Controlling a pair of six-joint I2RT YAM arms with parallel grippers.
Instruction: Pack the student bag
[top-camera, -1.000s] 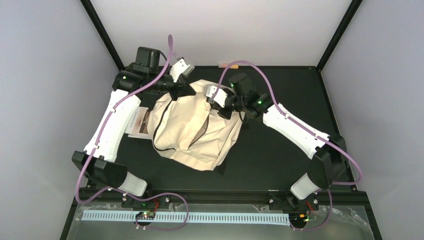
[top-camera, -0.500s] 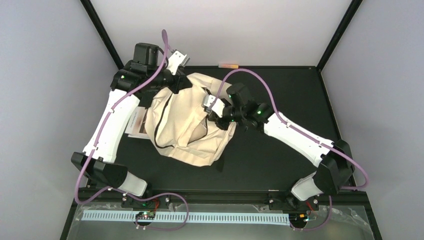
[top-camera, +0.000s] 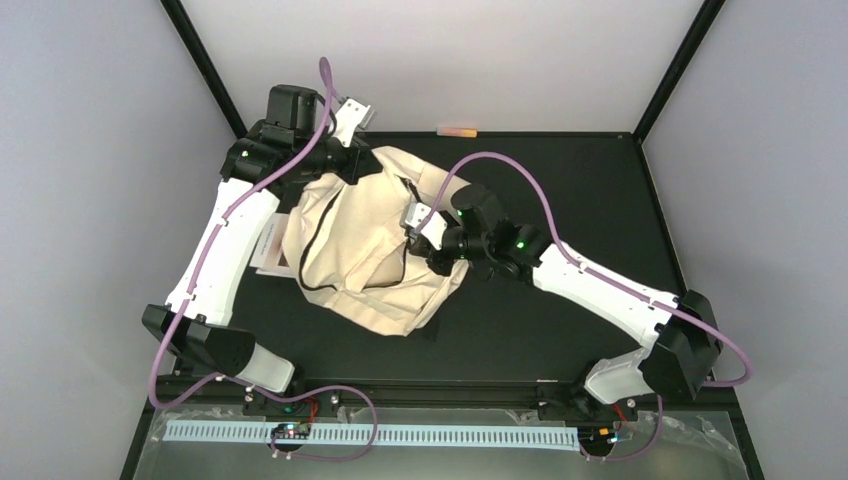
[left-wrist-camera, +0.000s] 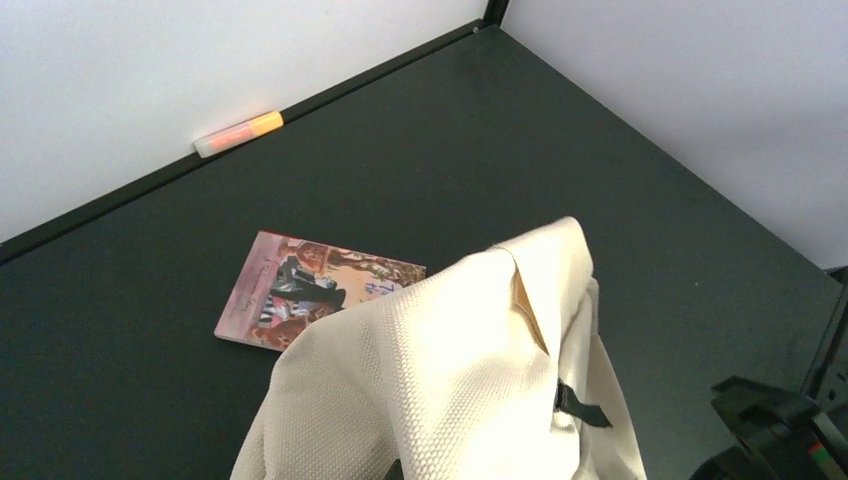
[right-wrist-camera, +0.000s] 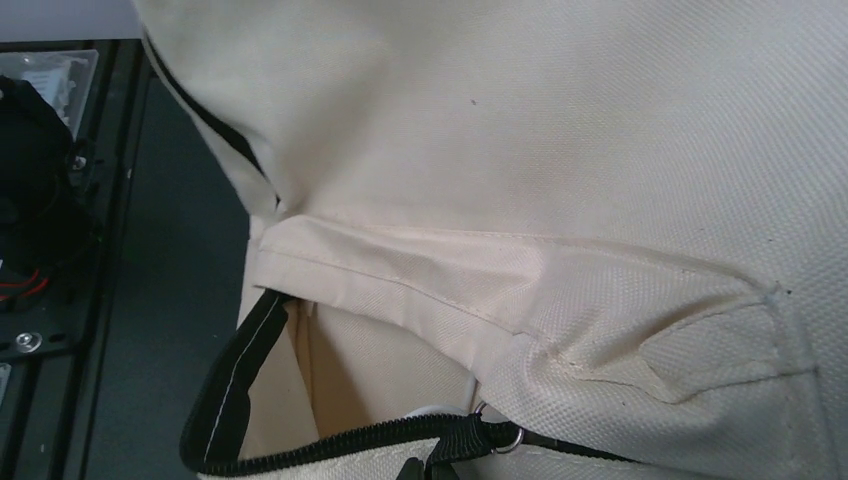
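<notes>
Where the student bag (top-camera: 360, 255) lies: slumped on the black table (top-camera: 560, 190) between the two arms. Its far rim is pulled up to the left gripper and its body sags down and away from there.
Left gripper (top-camera: 358, 170): clenched on the bag's far top edge. In the left wrist view the cream fabric rises straight toward the camera, and a dark fingertip just shows at the bottom edge.
Right gripper (top-camera: 425, 252): clamped tight at the bag's right flank, on the zipper (right-wrist-camera: 330, 445). The zipper's metal pull ring (right-wrist-camera: 497, 437) sits just beside the fingertips at the bottom of the right wrist view.
Long axis: the zipper line runs away from the right gripper toward the left gripper's side, curving round the mouth.
Book (left-wrist-camera: 310, 290): flat on the table below and beyond the left gripper, partly hidden by the lifted fabric and outside the bag.
Highlighter (left-wrist-camera: 240, 133): further out from the left gripper, against the back wall, well apart from both grippers.
Nearer arm: the left is closer to the book, but it is busy with the rim.
Coming move, as I judge it: the right gripper draws the zipper along its line to widen the mouth, while the left braces the fabric.
</notes>
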